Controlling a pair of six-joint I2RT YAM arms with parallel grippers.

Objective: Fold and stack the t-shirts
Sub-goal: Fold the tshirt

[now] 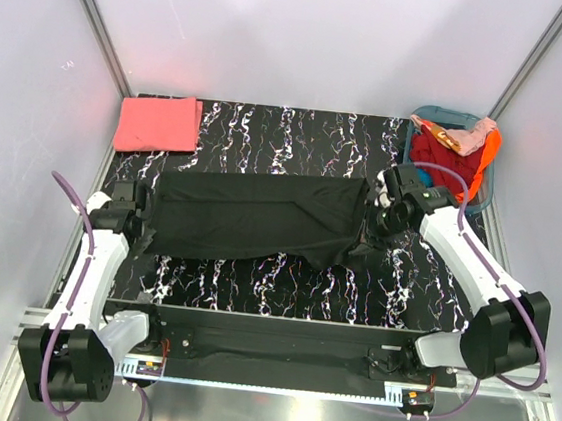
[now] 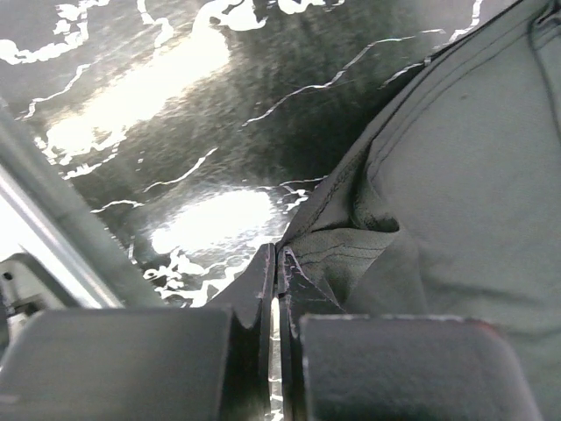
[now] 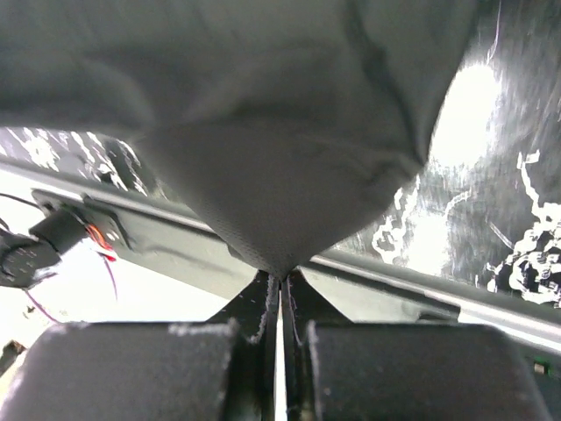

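left tool (image 2: 277, 263) clamped on edge of black shirt (image 1: 250, 215); right tool (image 3: 280, 285) clamped on its opposite end; cloth spread between them over bench (image 1: 299, 132).

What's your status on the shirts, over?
Left gripper shut on black shirt's edge. Right gripper shut on its opposite end. Pink shirt folded, far left corner. Basket close behind right gripper.

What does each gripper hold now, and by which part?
Both hold the black t-shirt. The left gripper pinches a seamed edge at its left end; the right gripper pinches a bunched fold at its right end.
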